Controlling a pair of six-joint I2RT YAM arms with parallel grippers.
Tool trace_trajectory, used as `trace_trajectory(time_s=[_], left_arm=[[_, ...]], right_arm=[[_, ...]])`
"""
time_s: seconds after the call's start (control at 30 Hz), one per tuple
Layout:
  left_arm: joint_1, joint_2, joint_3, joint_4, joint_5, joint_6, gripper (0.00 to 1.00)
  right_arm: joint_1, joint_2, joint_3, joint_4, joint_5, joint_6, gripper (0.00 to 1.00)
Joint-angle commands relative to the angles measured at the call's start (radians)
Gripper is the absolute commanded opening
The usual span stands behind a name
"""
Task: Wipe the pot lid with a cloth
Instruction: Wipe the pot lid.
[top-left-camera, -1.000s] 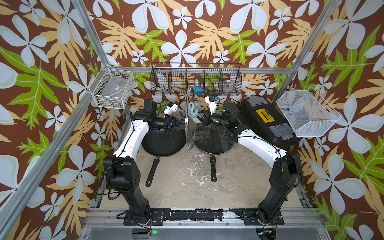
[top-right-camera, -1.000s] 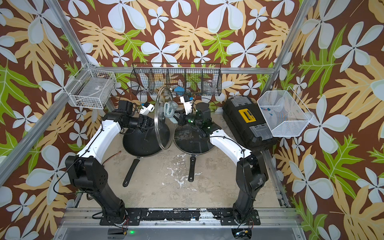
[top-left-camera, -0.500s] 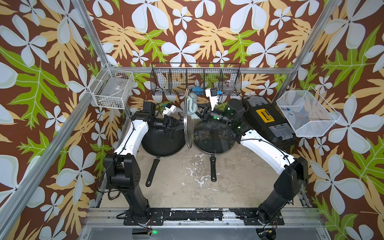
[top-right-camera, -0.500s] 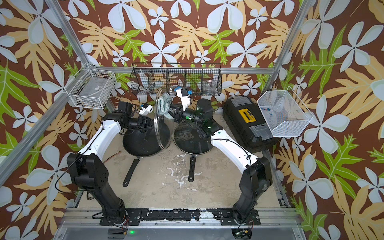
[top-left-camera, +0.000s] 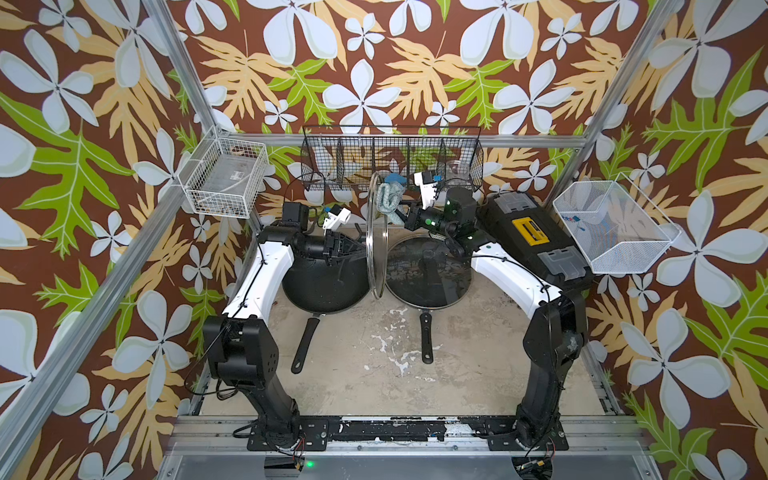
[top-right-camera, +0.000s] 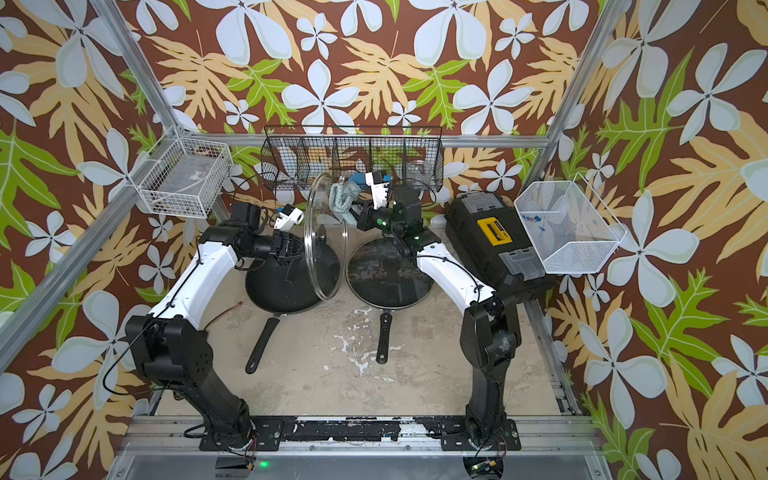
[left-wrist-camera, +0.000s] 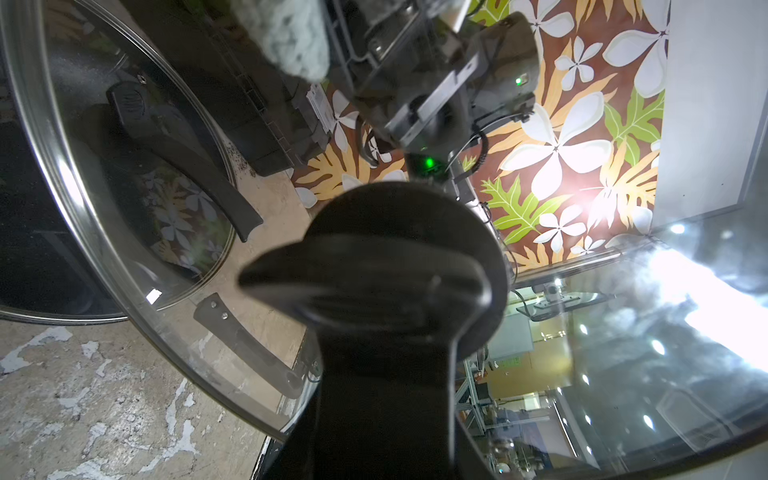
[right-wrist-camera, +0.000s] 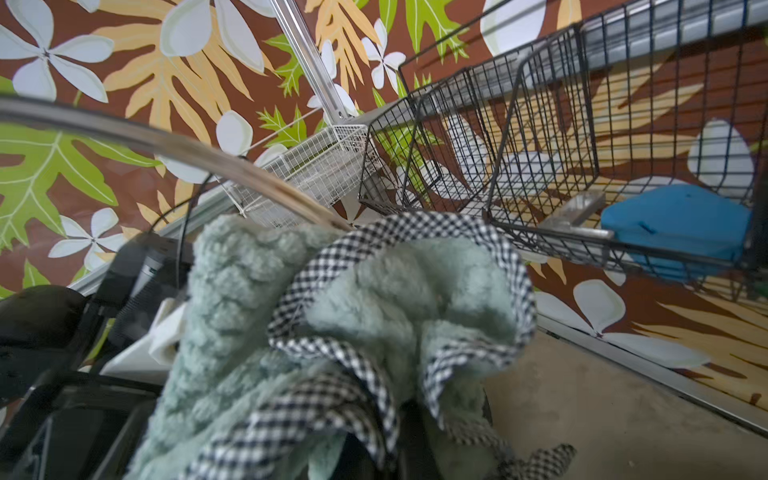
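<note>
**Right gripper (top-left-camera: 398, 214) clenching the cloth at the lid's upper rim**

The right gripper is grasping the cloth (top-left-camera: 386, 198) in the upper centre of both top views. Its jaws are clamping one end of the bunch. The cloth is a fluffy pale teal rag with a black-and-white checked border, and it is crumpling into soft folds across the right wrist view (right-wrist-camera: 332, 332). It is sitting against the top of the pot lid (top-right-camera: 328, 257) and seems to be touching the metal rim.

The pot lid is a round pane of clear glass in a thin steel band. It is standing on edge, nearly upright, just left of the cloth. The left gripper (top-right-camera: 297, 249) is clenching the lid's black plastic knob (left-wrist-camera: 374, 270) from the frame's left side.

A black frying pan (top-left-camera: 324, 282) is lying behind and below the lid. To its right, a second pan is wearing its own glass lid (top-left-camera: 428, 270). A black toolbox (top-left-camera: 536, 237) with a yellow label is sitting further right.

A black wire basket (top-left-camera: 390, 158) is hanging along the back, and white mesh baskets (top-left-camera: 224, 183) are hanging at both sides. The tabletop (top-left-camera: 374, 365) is showing worn beige with chipped white patches. Brown wallpaper (top-left-camera: 374, 62) with pale flowers and green leaves is covering the walls, between aluminium frame bars (top-left-camera: 399, 139).
</note>
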Motion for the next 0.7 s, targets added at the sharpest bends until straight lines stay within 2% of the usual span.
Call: trace_trajectory(time_s=[0.0, 0.4, 0.67], left_arm=[[0.002, -0.004, 0.031, 0.046, 0.176, 0.020, 0.00], [0.014, 0.034, 0.094, 0.099, 0.167, -0.033, 0.00], [0.042, 0.060, 0.112, 0.101, 0.145, -0.027, 0.00]], right_arm=[[0.003, -0.020, -0.056, 0.010, -0.015, -0.014, 0.00], [0.090, -0.183, -0.275, 0.007, -0.112, -0.082, 0.00], [0.143, -0.326, -0.350, 0.070, -0.212, -0.053, 0.00]])
